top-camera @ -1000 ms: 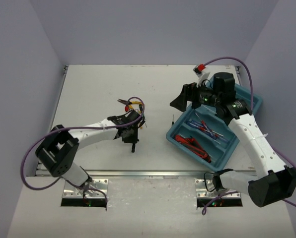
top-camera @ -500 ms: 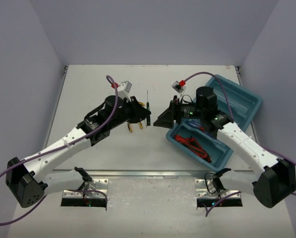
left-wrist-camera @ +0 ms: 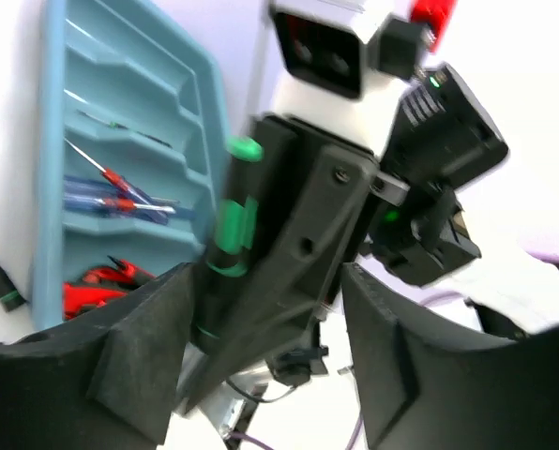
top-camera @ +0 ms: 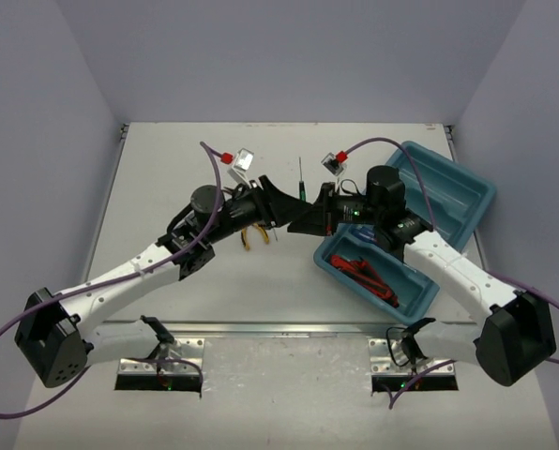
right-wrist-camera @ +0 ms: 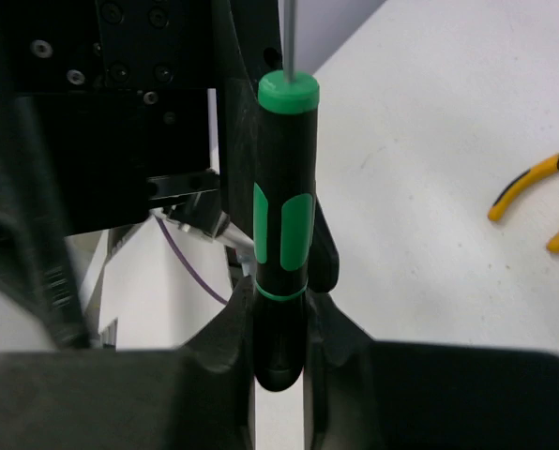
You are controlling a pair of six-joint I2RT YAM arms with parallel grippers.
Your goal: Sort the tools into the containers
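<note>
1. I find the right gripper clenched on a black-green screwdriver, pinching the lower end of its handle.
2. The handle is slim and black, with a bright green cap, green oval inserts and a thin green ring. A narrow steel shaft leaves the cap end.
3. From the top camera, the tool sits off the table near its middle, left of the tray, where the two arms meet.
4. The left gripper is released. Its fingers stand wide apart either side of the handle, and I see no contact with it.
5. In the tray, I see red-handled pliers in the nearest compartment and blue-handled screwdrivers in the next one.
6. Yellow-handled pliers lie on the table beneath the left arm.
</note>
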